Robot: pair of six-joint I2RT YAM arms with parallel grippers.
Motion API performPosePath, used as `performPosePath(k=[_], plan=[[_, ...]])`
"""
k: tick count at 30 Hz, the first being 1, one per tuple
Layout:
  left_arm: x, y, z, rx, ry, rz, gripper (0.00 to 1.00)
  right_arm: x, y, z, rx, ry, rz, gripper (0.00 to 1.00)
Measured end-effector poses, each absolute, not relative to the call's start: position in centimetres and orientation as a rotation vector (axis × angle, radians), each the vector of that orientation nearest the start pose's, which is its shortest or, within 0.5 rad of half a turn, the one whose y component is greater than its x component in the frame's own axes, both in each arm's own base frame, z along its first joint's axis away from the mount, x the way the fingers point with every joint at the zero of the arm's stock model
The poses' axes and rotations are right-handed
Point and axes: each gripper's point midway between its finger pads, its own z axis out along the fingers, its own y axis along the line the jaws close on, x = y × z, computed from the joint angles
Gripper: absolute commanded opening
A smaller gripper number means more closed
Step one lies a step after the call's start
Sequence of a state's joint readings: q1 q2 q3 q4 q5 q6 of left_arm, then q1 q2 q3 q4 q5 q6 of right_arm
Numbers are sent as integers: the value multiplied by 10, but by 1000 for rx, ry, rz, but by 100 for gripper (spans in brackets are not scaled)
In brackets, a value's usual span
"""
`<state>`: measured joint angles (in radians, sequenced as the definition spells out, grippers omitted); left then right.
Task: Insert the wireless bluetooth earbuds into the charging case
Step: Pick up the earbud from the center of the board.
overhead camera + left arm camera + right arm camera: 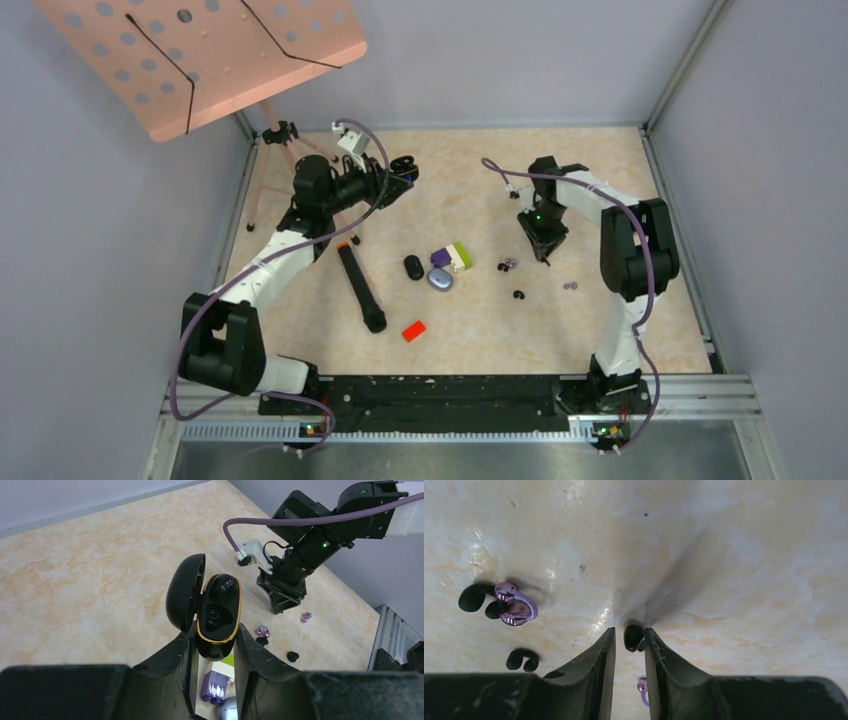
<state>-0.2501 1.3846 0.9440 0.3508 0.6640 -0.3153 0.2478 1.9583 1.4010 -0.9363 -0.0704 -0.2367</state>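
Note:
My left gripper is shut on an open black charging case with a gold rim, held up in the air with its lid swung left. Its inside is glossy black; I cannot tell if a bud sits in it. My right gripper is down at the table with its jaws narrowly apart around a black earbud that touches only the right finger. A purple and a black earbud lie together to the left, another black earbud below them, and a purple one behind the fingertips.
At the table's middle lie a closed black case, a silvery-blue case and a purple, white and green block. A long black cylinder and a red block lie nearer. A pink perforated board on a stand overhangs the far left.

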Motion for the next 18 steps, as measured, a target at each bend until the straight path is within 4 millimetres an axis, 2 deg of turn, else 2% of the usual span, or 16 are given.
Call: performPosePath(k=[14, 18], plan=[[376, -218, 265, 467, 1670, -969, 0, 322, 78, 20, -756, 3006, 54, 21], [376, -217, 265, 465, 1671, -968, 0, 322, 78, 19, -756, 3007, 50, 11]])
